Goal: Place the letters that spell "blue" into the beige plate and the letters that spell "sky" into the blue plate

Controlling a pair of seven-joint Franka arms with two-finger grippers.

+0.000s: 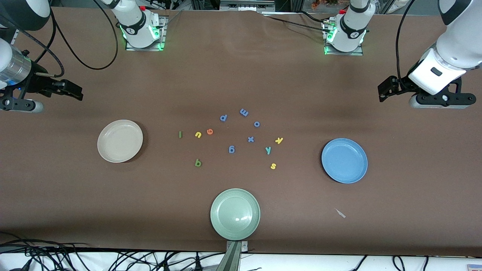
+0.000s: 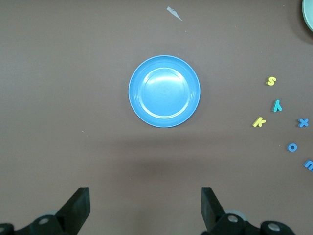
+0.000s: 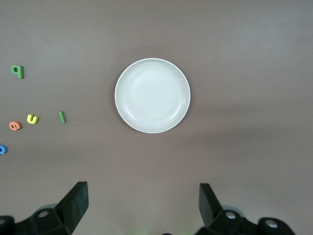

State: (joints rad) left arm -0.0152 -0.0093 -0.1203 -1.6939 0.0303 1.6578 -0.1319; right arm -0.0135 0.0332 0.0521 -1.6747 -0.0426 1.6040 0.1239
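Observation:
The beige plate (image 1: 120, 141) (image 3: 152, 95) lies empty toward the right arm's end, and the blue plate (image 1: 344, 160) (image 2: 164, 91) lies empty toward the left arm's end. Between them on the cloth lie green l (image 1: 180, 134), yellow u (image 1: 198, 134), orange e (image 1: 209, 131) and dark green b (image 1: 198, 162). Closer to the blue plate are yellow k (image 1: 279, 140), teal y (image 1: 268, 150) and yellow s (image 1: 273, 165). My right gripper (image 1: 69, 89) (image 3: 143, 203) hangs open high over the table near the beige plate. My left gripper (image 1: 388, 88) (image 2: 145, 205) hangs open near the blue plate.
A pale green plate (image 1: 235, 213) sits at the table edge nearest the front camera. Several blue-violet letters (image 1: 250, 139) lie scattered among the coloured ones. A small pale scrap (image 1: 340, 213) lies nearer the front camera than the blue plate.

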